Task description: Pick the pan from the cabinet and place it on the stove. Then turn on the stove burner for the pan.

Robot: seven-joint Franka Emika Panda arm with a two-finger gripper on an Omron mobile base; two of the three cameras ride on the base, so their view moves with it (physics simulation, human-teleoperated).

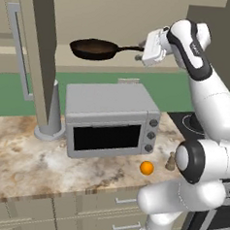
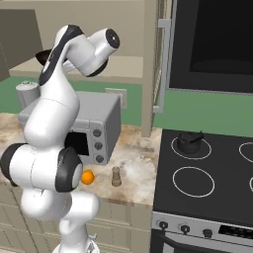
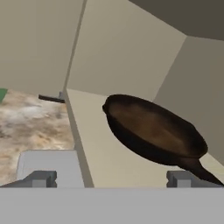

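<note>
Inside the open cabinet (image 1: 143,12), the pan (image 1: 94,49) is seen resting on the shelf (image 3: 122,162), handle pointed toward the arm. The arm is raised high from the base, elbow bent, wrist turned level so the pincer (image 1: 139,50) is held at the tip of the handle. In the hand view the fingertips (image 3: 41,178) are spread wide apart, nothing gripped between them; the handle is seen running down toward the right fingertip. Below, a microwave (image 1: 112,119) is stood on the marbled surface (image 1: 26,159), an orange (image 1: 146,168) in front of it. The stove (image 2: 207,173) lies to the right, a small pot (image 2: 190,141) on one ring.
</note>
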